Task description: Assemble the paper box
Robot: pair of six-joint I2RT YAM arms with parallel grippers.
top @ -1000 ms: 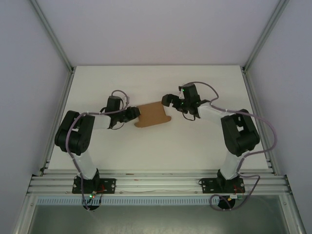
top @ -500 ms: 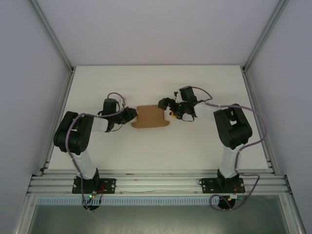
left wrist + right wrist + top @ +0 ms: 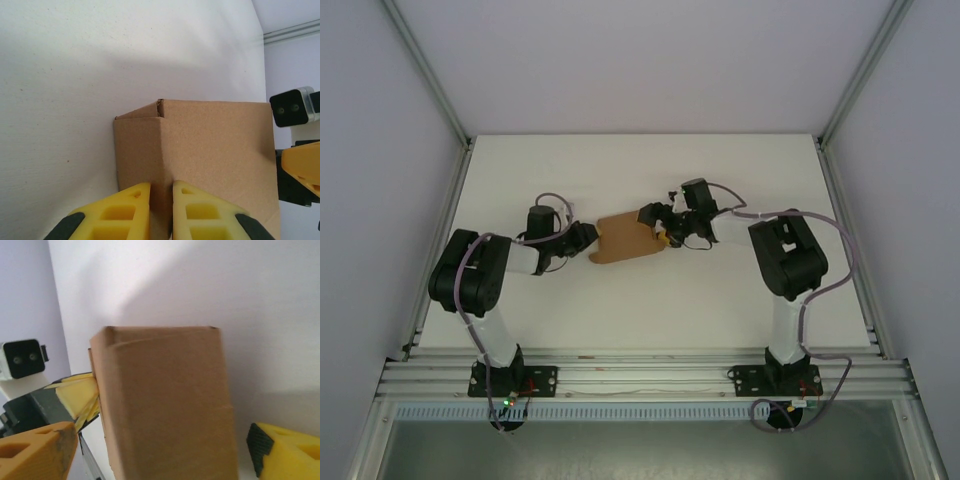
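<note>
Left jaws pinch the paper box (image 3: 210, 160); right jaws wide around it.

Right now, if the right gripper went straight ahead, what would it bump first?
Probably the paper box: it sits just ahead of the right gripper, between its open jaws. The left gripper pinches the box's far edge, so it comes later.

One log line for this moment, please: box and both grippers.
paper box: partly folded | left gripper: shut on one edge | right gripper: open, straddling opposite end
</note>
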